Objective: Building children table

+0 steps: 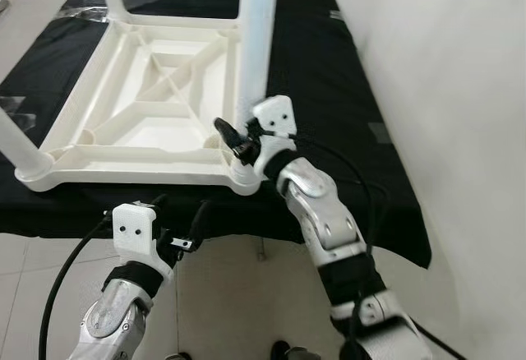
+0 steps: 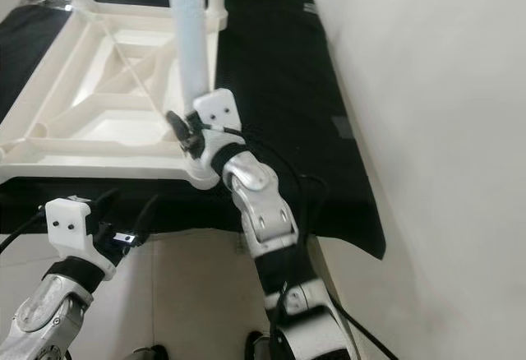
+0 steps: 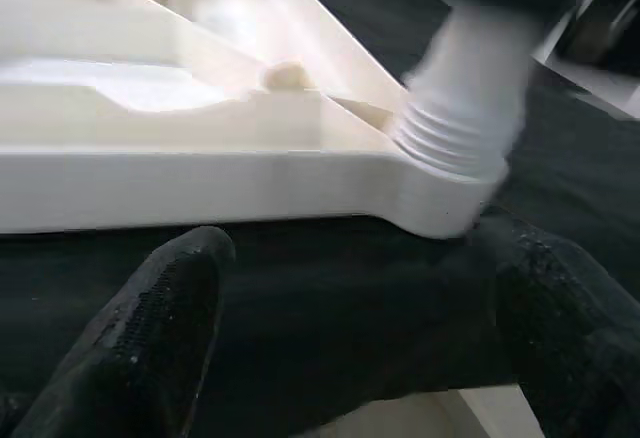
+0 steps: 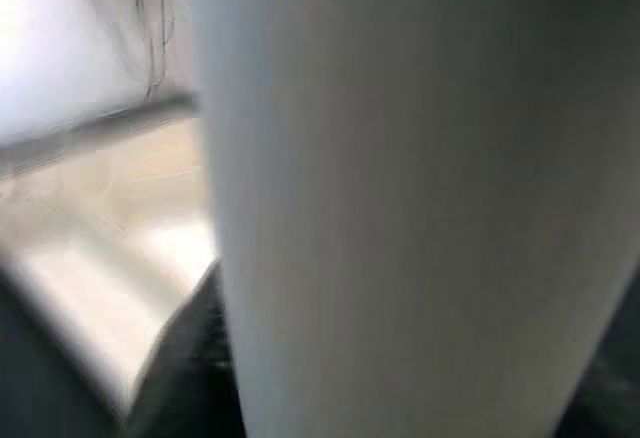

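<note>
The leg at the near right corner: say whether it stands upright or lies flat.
Upright. The leg rises from the upturned tabletop's corner socket, right gripper at its base.

The white plastic tabletop (image 1: 140,105) lay upside down on the black cloth (image 1: 329,89), its ribbed underside facing up. A pale leg (image 1: 256,39) stood upright in the tabletop's near right corner, its threaded base in the socket. Another leg (image 1: 20,150) stood at the near left corner.
</note>
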Available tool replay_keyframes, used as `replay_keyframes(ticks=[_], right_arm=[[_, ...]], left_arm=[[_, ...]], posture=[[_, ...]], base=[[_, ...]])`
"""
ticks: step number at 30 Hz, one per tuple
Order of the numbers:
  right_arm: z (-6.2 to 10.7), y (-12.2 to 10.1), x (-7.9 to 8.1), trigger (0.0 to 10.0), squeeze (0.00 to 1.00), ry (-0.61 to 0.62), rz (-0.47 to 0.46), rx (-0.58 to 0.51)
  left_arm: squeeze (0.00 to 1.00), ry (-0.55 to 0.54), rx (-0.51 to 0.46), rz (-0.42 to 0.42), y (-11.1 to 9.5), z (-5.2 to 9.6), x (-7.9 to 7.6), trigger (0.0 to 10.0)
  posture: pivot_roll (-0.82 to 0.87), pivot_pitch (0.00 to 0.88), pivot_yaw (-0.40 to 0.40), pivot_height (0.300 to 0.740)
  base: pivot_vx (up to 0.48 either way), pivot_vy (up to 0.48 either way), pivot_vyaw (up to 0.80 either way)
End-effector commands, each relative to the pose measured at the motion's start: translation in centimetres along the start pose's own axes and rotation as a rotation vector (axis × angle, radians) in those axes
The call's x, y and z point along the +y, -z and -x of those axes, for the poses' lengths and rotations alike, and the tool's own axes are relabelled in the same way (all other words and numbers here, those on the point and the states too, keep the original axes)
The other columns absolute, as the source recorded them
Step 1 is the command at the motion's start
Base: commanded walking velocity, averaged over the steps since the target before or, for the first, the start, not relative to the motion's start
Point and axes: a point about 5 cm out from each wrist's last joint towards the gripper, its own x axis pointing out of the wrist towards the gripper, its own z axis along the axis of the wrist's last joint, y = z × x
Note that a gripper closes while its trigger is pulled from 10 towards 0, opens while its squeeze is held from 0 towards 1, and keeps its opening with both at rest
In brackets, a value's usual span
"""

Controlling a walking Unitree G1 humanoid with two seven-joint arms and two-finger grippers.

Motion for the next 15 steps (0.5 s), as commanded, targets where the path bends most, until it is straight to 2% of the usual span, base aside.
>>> replay_keyframes(ticks=[1,3,4,5,6,7,9,11,13,15], right_arm=[[-0.3,0.7,0.1,10.0,1.00,-0.093,-0.046,0.028],[-0.2,-1.0,-0.6,10.0,0.98,-0.192,-0.046,-0.044],[-0.2,-1.0,-0.6,10.0,0.98,-0.192,-0.046,-0.044],[0.0,-2.2,-1.2,10.0,0.47,-0.292,-0.027,-0.079],[0.0,-2.2,-1.2,10.0,0.47,-0.292,-0.027,-0.079],[0.2,-3.2,-1.8,10.0,0.00,-0.379,-0.004,-0.099],[0.5,-4.3,-3.0,10.0,0.00,-0.515,0.041,-0.104],[0.5,-4.3,-3.0,10.0,0.00,-0.515,0.041,-0.104],[0.6,-4.7,-3.8,10.0,0.00,-0.610,0.057,-0.081],[0.6,-4.7,-4.1,10.0,0.00,-0.639,0.057,-0.070]], left_arm=[[0.00,-0.005,0.030,-0.010,0.7,0.2,0.1,10.0],[0.00,-0.005,0.030,-0.009,0.8,0.2,0.1,10.0],[0.00,-0.005,0.030,-0.009,0.8,0.2,0.1,10.0],[0.00,-0.004,0.030,-0.007,0.8,0.1,0.0,10.0],[0.00,-0.004,0.030,-0.007,0.8,0.1,0.0,10.0],[0.00,-0.003,0.030,-0.006,0.9,0.1,0.0,10.0],[0.00,-0.002,0.030,-0.004,1.0,0.1,-0.1,10.0],[0.00,-0.002,0.030,-0.004,1.0,0.1,-0.1,10.0],[0.00,-0.002,0.029,-0.002,0.9,0.2,-0.1,10.0],[0.00,-0.002,0.029,-0.001,0.9,0.2,-0.1,10.0]], posture=[[0.08,0.259,-0.091,0.740],[0.08,0.253,-0.093,0.740],[0.08,0.253,-0.093,0.740],[0.08,0.245,-0.098,0.740],[0.08,0.245,-0.098,0.740],[0.08,0.245,-0.098,0.740],[0.08,0.231,-0.098,0.740],[0.08,0.231,-0.098,0.740],[0.09,0.237,-0.093,0.740],[0.09,0.239,-0.093,0.740]], base=[[0.000,0.000,0.00],[0.000,0.000,0.00],[0.000,0.000,0.00],[0.000,0.000,0.00],[0.000,0.000,0.00],[0.000,0.000,0.00],[0.000,0.000,0.00],[0.000,0.000,0.00],[0.000,0.000,0.00],[0.000,0.000,0.00]])
